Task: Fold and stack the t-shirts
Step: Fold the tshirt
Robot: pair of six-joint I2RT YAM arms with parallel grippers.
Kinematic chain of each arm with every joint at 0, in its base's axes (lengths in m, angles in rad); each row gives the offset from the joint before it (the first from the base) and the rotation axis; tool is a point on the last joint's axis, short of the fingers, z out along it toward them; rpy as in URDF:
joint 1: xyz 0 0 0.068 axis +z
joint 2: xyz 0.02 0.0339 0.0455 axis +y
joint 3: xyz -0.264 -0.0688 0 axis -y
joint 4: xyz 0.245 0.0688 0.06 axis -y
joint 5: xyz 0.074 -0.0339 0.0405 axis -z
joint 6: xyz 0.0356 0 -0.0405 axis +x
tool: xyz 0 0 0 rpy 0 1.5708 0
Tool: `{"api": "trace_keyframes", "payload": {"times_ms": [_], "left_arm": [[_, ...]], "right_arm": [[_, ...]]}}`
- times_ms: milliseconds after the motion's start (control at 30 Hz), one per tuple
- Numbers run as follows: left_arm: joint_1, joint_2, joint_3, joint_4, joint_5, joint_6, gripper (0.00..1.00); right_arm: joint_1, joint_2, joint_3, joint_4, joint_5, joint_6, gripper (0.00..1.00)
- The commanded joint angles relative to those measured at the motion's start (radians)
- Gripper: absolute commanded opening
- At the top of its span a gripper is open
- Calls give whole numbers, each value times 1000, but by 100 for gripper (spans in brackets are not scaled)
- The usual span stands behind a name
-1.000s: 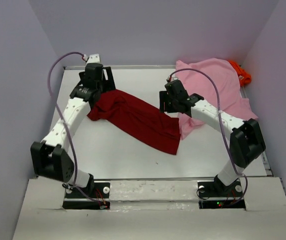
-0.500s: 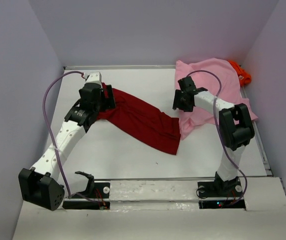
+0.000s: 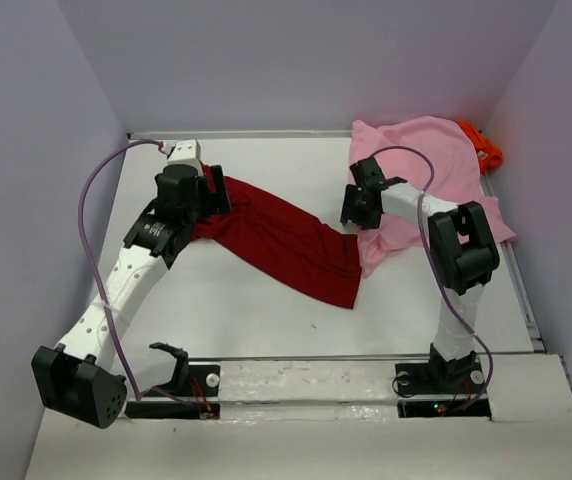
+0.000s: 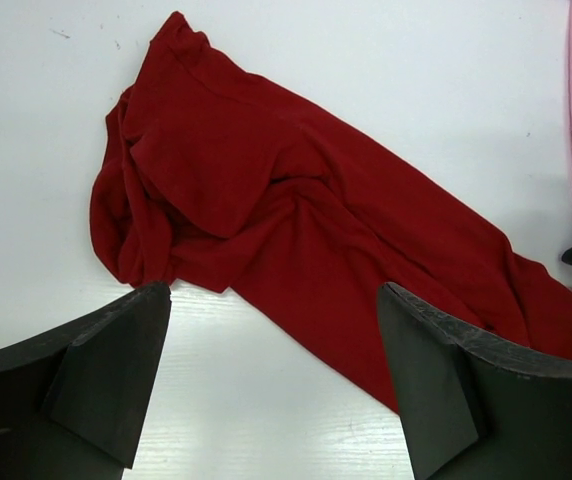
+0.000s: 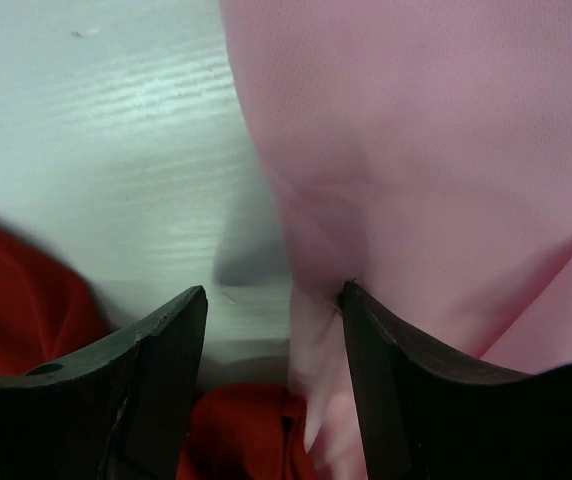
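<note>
The dark red t-shirt (image 3: 286, 240) (image 4: 266, 190) lies crumpled in a long diagonal band across the table's middle. My left gripper (image 3: 191, 195) (image 4: 271, 290) hovers open over its bunched left end, holding nothing. At the back right, the light pink t-shirt (image 3: 426, 160) (image 5: 446, 150) is spread out, with the bright orange t-shirt (image 3: 481, 145) peeking out behind it. My right gripper (image 3: 358, 205) (image 5: 273, 290) is open and low at the pink shirt's left edge. That edge lies between the jaws, against the right finger. Dark red cloth (image 5: 16, 300) shows below.
The white table (image 3: 246, 310) is boxed in by lilac walls on three sides, close to the pink and orange shirts. The left arm's elbow hangs past the near left corner. A purple cable loops over each arm.
The right gripper has come down onto the pink shirt's edge. The left arm's elbow swung down and out to the near left, and its gripper slid slightly nearer over the red shirt.
</note>
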Motion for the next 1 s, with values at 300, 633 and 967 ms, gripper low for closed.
{"api": "trace_keyframes", "payload": {"times_ms": [300, 633, 967], "left_arm": [[-11, -19, 68, -18, 4, 21, 94], [-15, -12, 70, -23, 0, 32, 94], [-23, -1, 68, -27, -17, 42, 94]], "right_arm": [[-135, 151, 170, 6, -85, 36, 61], [-221, 216, 345, -46, -68, 16, 61], [-349, 372, 653, -138, -82, 40, 61]]}}
